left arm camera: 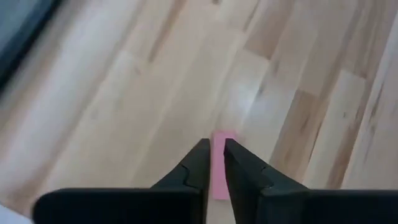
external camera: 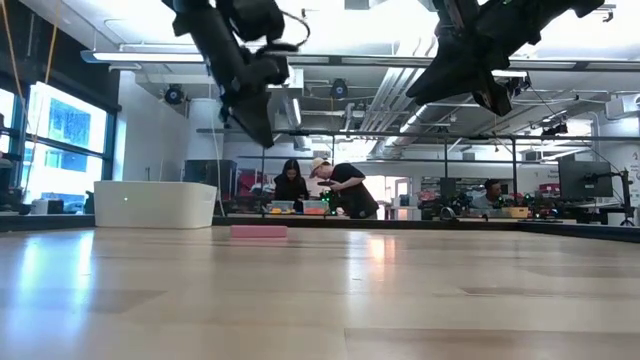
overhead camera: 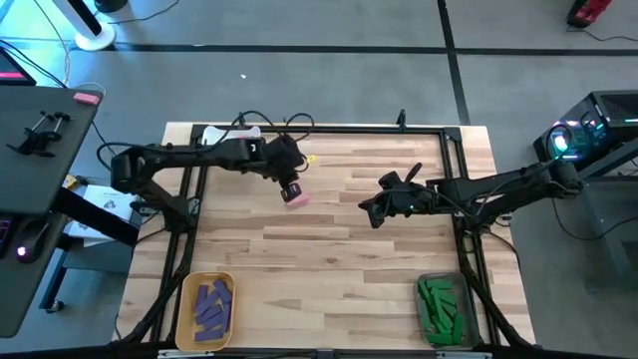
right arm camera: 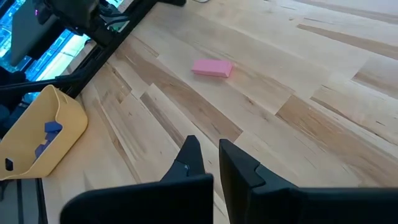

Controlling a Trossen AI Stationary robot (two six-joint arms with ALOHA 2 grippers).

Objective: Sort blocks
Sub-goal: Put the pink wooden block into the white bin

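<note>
1. Right now your left gripper [overhead camera: 292, 190] hangs over the back half of the table [overhead camera: 339, 259], its fingers [left arm camera: 198, 163] drawn together on nothing but air.
2. Look at the low view: that gripper [external camera: 262, 137] is well above the wood, while the pink block [external camera: 258, 231] lies flat on the surface below it.
3. From the left wrist you see the pink block [left arm camera: 218, 171] only as a strip through the narrow slit between the fingertips.
4. Seen from above, the pink block [overhead camera: 298, 198] sits just beside the gripper tip, on the side nearer the front edge.
5. Your right gripper [overhead camera: 373, 210] hovers near the table's middle, well apart from the block, with its fingers [right arm camera: 191, 155] closed and empty.
6. At the front left corner, the yellow bin [overhead camera: 186, 290] holds purple blocks [overhead camera: 212, 302].
7. At the front right corner, the clear bin [overhead camera: 466, 299] holds green blocks [overhead camera: 440, 307].
8. At the back left of the table stands a white bin [external camera: 155, 203], and people [external camera: 340, 190] are at a bench in the room behind.
</note>
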